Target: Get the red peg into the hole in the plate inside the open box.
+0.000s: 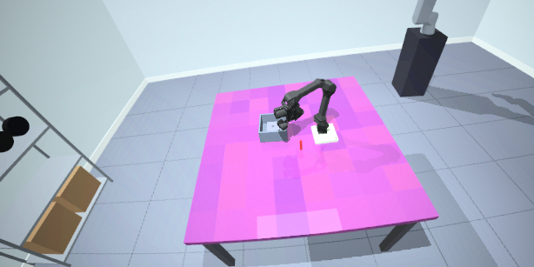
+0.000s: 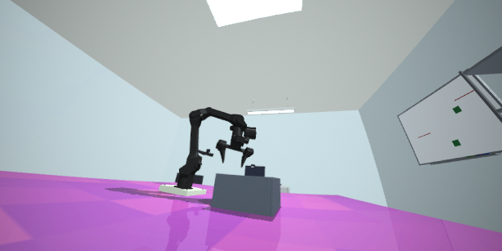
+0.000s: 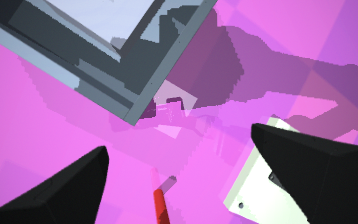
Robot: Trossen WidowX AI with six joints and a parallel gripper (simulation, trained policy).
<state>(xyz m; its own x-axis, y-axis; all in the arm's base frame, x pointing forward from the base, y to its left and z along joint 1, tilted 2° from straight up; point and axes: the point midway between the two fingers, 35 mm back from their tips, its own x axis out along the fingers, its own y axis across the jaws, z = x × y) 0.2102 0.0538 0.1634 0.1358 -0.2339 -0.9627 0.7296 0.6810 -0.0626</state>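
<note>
The red peg (image 1: 301,145) (image 3: 161,205) stands upright on the table, between the box and the arm's base; its near end is cut off by the bottom edge of the wrist view. The grey open box (image 1: 270,136) (image 2: 245,194) (image 3: 169,62) stands beyond the peg. The pale plate (image 1: 269,128) (image 3: 100,17) lies in its bottom, with a small dark hole visible in the top view. My gripper (image 2: 232,164) (image 3: 181,141) is open and empty, pointing down, higher than the box rim. The peg shows low between the fingers in the wrist view but is not held.
The arm's white base plate (image 1: 326,139) (image 2: 168,190) (image 3: 260,195) is on the magenta table (image 1: 243,175), to the right of the peg in the top view. The box walls rise from the table near the gripper. A shelf with brown boxes and another arm on a pedestal stand away from the table.
</note>
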